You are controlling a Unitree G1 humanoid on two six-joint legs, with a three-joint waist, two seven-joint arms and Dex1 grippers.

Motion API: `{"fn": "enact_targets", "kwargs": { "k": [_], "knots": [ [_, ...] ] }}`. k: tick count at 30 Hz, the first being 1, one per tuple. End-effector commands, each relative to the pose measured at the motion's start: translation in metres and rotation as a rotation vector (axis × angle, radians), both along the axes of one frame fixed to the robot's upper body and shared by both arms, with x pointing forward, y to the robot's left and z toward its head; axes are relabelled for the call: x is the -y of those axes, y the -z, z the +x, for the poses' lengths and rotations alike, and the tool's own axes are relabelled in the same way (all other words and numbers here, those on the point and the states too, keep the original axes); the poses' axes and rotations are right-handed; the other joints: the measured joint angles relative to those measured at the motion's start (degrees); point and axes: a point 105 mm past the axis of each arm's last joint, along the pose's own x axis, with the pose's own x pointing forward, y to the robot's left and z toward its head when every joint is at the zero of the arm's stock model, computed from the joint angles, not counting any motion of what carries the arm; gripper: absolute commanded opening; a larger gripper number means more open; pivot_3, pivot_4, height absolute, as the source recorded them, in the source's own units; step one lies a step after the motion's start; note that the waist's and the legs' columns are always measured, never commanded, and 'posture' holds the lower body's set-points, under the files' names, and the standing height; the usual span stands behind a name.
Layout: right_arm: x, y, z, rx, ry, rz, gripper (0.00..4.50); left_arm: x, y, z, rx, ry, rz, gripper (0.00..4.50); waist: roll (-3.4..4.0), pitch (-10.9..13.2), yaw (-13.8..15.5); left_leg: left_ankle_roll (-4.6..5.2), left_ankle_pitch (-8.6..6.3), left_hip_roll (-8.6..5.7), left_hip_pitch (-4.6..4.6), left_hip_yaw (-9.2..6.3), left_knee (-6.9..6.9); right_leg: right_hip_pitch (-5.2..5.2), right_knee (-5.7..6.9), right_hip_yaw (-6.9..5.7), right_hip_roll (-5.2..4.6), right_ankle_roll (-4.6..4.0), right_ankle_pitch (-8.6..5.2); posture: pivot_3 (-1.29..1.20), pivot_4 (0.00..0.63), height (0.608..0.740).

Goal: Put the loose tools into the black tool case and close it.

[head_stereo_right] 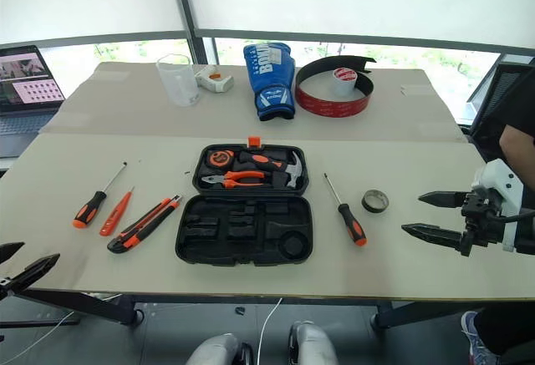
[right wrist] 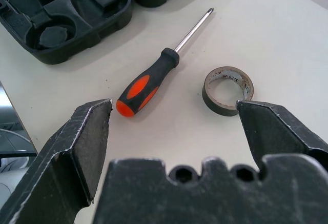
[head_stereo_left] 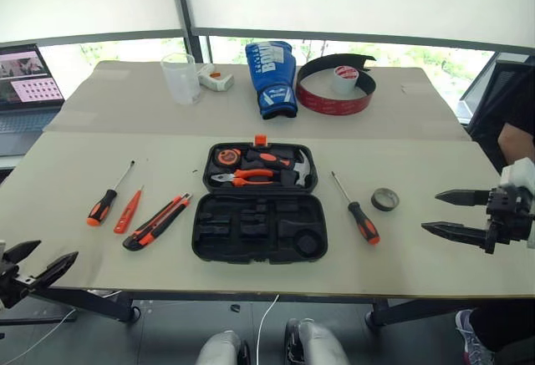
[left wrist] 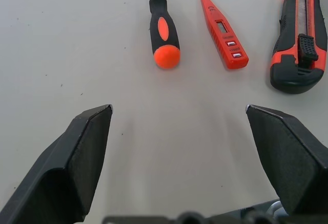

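Head views: the black tool case lies open at the middle of the bench, its orange latch on the far edge. The far half holds pliers, a hammer and a tape measure; the near half's moulded slots hold nothing. Left of the case lie the utility knife, the slim orange screwdriver and a black-and-orange screwdriver, side by side and apart from each other. Right of the case lie the second screwdriver and, just beyond it, the grey tape roll. On the far side of the bench stand a clear measuring cup, a white glue gun, a blue boxing glove and a black-and-red curved band around a tape roll; a laptop sits off to the left. Nothing lies between the tools and the case. The left claw hangs at the near left edge, the right claw at the right edge, both spread wide and holding nothing. A person's arm shows at the right.

Left wrist view: the spread fingers frame bare bench, with the screwdriver, slim orange screwdriver and knife ahead, untouched.

Right wrist view: the fingers stand wide apart short of the second screwdriver and the tape roll; the case's corner lies beyond.
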Motion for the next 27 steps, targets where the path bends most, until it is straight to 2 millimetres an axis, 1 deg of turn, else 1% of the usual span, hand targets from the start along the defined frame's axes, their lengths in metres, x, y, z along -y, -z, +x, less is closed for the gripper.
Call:
{"fn": "enact_targets", "kwargs": {
  "k": [1, 5, 7, 9, 12, 14, 16, 20, 24, 27],
  "knots": [
    [-0.001, -0.013, 0.000, 0.059, 0.005, -0.005, 4.50, 0.004, -0.012, 0.006, 0.016, 0.000, 0.024, 4.45, 0.00, 0.00, 0.00, 0.00, 0.00, 0.00, 0.00, 0.00, 0.00, 0.00, 0.00, 0.00, 0.00, 0.00, 0.00, 0.00, 0.150, 0.727],
    [-0.006, -0.017, 0.004, 0.107, 0.003, -0.035, 4.50, 0.011, -0.021, 0.019, 0.009, -0.001, 0.015, 4.45, 0.00, 0.00, 0.23, 0.00, 0.00, 0.00, -0.01, 0.00, 0.03, 0.01, 0.03, 0.01, 0.00, 0.01, 0.00, 0.00, 0.150, 0.727],
    [-0.013, -0.023, 0.005, 0.126, -0.009, -0.016, 4.50, 0.014, -0.026, 0.026, 0.005, 0.001, 0.011, 4.45, 0.00, 0.00, 0.28, -0.02, 0.01, 0.00, -0.01, -0.03, 0.04, 0.01, 0.05, 0.00, 0.00, 0.01, 0.01, 0.00, 0.150, 0.727],
    [-0.033, -0.037, 0.003, 0.147, -0.065, 0.022, 4.50, 0.015, -0.033, 0.042, 0.009, -0.003, 0.036, 4.45, 0.06, 0.03, 0.28, -0.03, 0.01, 0.00, -0.01, -0.02, 0.04, 0.01, 0.07, 0.00, 0.00, 0.01, 0.01, 0.00, 0.150, 0.727],
    [-0.056, -0.046, -0.006, 0.145, -0.151, 0.037, 4.50, 0.016, -0.036, 0.060, -0.011, -0.005, 0.024, 4.45, 0.10, 0.05, 0.53, -0.11, 0.06, -0.01, -0.02, -0.03, 0.10, -0.01, 0.19, 0.01, 0.00, 0.00, 0.01, 0.00, 0.150, 0.727],
    [-0.070, -0.050, -0.013, 0.154, -0.210, 0.042, 4.50, 0.016, -0.032, 0.072, -0.050, -0.003, 0.029, 4.45, 0.10, 0.05, 0.60, -0.13, 0.07, 0.00, 0.01, -0.05, 0.09, 0.00, 0.23, -0.01, 0.01, -0.01, 0.01, 0.00, 0.150, 0.727],
    [-0.082, -0.055, -0.016, 0.177, -0.245, 0.045, 4.50, 0.013, -0.028, 0.082, -0.079, -0.024, 0.055, 4.45, 0.11, 0.05, 0.50, -0.13, 0.07, -0.01, 0.00, -0.04, 0.08, -0.01, 0.23, 0.00, 0.01, -0.01, 0.01, 0.00, 0.150, 0.727],
    [-0.099, -0.062, -0.020, 0.212, -0.285, 0.068, 4.50, 0.006, -0.022, 0.100, -0.114, -0.069, 0.028, 4.45, 0.06, 0.08, 0.39, -0.12, 0.06, -0.01, -0.03, -0.01, 0.10, -0.03, 0.21, 0.00, 0.01, -0.01, 0.01, 0.00, 0.150, 0.727],
    [-0.111, -0.063, -0.025, 0.220, -0.323, 0.071, 4.50, 0.008, -0.015, 0.112, -0.163, -0.063, -0.019, 4.45, 0.04, 0.08, 0.47, -0.12, 0.06, -0.01, -0.03, -0.01, 0.09, -0.02, 0.21, -0.02, 0.00, -0.03, 0.03, 0.00, 0.150, 0.727],
    [-0.116, -0.063, -0.026, 0.227, -0.330, 0.079, 4.50, 0.010, -0.003, 0.116, -0.216, -0.043, -0.025, 4.45, 0.04, 0.08, 0.43, -0.12, 0.06, -0.01, -0.03, 0.00, 0.10, -0.02, 0.20, -0.05, -0.01, -0.06, 0.04, 0.00, 0.150, 0.727]
  ]
}}
